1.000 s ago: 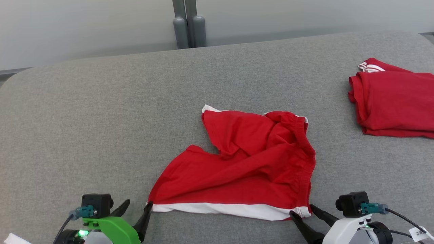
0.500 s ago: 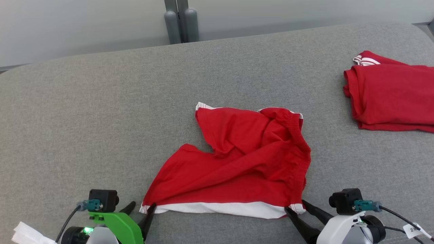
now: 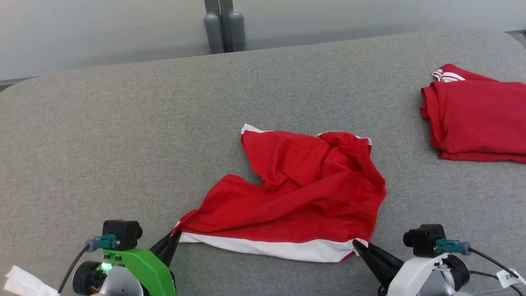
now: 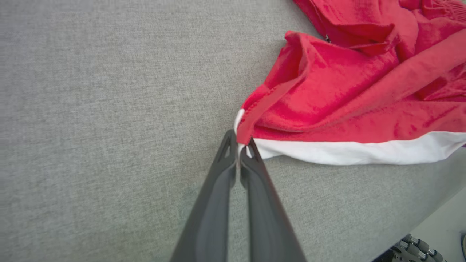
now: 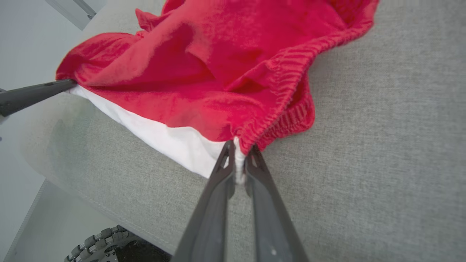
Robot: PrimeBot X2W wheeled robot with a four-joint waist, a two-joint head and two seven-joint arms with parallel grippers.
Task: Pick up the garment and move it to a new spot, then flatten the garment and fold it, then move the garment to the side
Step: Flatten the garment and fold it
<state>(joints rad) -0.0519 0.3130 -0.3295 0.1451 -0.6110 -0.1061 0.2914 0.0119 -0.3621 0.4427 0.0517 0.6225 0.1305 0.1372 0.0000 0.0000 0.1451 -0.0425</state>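
Big grey fabric-covered table (image 3: 123, 135) fills most of the space in front of the robot, with rounded corners and a pale wall (image 3: 102, 33) behind it. The garment (image 3: 304, 193) is a pair of red shorts with a white band along the near edge. It lies rumpled on the table around the middle, closer to the near side. The elastic waistband is bunched up on its right, and one leg flops toward the far side.

Way off at the far right sits a folded red piece (image 3: 476, 119) with white stripes at one corner, well apart from the shorts.

Now the arms, one on each near corner of the shorts. The left gripper (image 3: 174, 236), the one with the green housing, has its dark fingers pinched together on the near left corner, right where the white band ends. The right gripper (image 3: 356, 244), with the white housing, is clamped the same way on the near right corner, where the band meets the waistband. From its wrist camera you can see white cloth squeezed between the tips.

Two grey posts (image 3: 224, 26) stand just past the far edge. A little white tag (image 3: 509, 278) hangs off the right arm's cable.
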